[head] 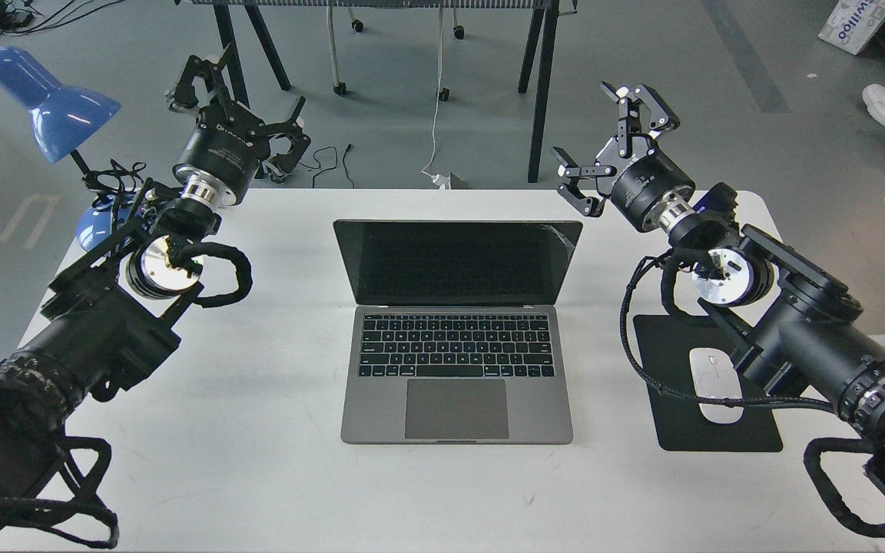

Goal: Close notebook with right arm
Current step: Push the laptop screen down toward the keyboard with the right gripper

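The notebook (456, 332), a space-grey laptop with black keyboard and dark screen, stands open in the middle of the white table (273, 476). My right gripper (608, 142) is open and empty, raised just right of and behind the screen's top right corner, not touching it. My right arm (788, 322) reaches in over the mouse pad. My left gripper (239, 100) is open and empty, at the table's far left edge beside the blue lamp, well away from the notebook.
A black mouse pad (688, 415) with a white mouse (711, 388) lies right of the notebook, partly under my right arm. A blue desk lamp (47, 100) stands at the far left corner. Black table legs (542, 100) stand behind the table.
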`<act>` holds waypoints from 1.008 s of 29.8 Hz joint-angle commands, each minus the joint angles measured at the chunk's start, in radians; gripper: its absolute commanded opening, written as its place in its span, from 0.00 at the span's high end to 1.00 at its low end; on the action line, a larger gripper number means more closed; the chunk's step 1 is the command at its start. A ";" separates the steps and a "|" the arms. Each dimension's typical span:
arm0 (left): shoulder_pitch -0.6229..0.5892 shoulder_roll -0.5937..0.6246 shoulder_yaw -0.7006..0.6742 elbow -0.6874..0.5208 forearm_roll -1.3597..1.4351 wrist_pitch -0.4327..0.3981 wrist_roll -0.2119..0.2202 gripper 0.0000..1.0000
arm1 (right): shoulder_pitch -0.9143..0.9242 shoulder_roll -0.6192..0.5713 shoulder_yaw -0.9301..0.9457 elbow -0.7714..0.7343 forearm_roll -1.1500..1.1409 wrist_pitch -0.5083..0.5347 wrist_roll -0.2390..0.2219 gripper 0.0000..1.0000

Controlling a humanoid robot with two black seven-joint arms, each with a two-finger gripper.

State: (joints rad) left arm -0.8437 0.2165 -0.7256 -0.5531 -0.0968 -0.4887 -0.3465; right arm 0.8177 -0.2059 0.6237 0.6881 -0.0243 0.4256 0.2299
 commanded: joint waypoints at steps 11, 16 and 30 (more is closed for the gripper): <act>0.000 0.000 0.000 -0.001 0.000 0.000 0.000 0.00 | -0.080 -0.122 -0.142 0.145 -0.014 0.005 0.003 0.00; 0.000 0.000 0.002 -0.001 0.000 0.000 0.000 0.00 | -0.081 -0.122 -0.214 0.145 -0.068 0.015 0.009 0.00; 0.000 0.000 0.002 -0.001 0.000 0.000 0.000 0.00 | -0.175 -0.109 -0.239 0.146 -0.217 0.013 0.012 0.00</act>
State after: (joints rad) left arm -0.8437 0.2163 -0.7240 -0.5537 -0.0964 -0.4887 -0.3466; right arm 0.6616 -0.3163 0.3872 0.8344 -0.2311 0.4391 0.2422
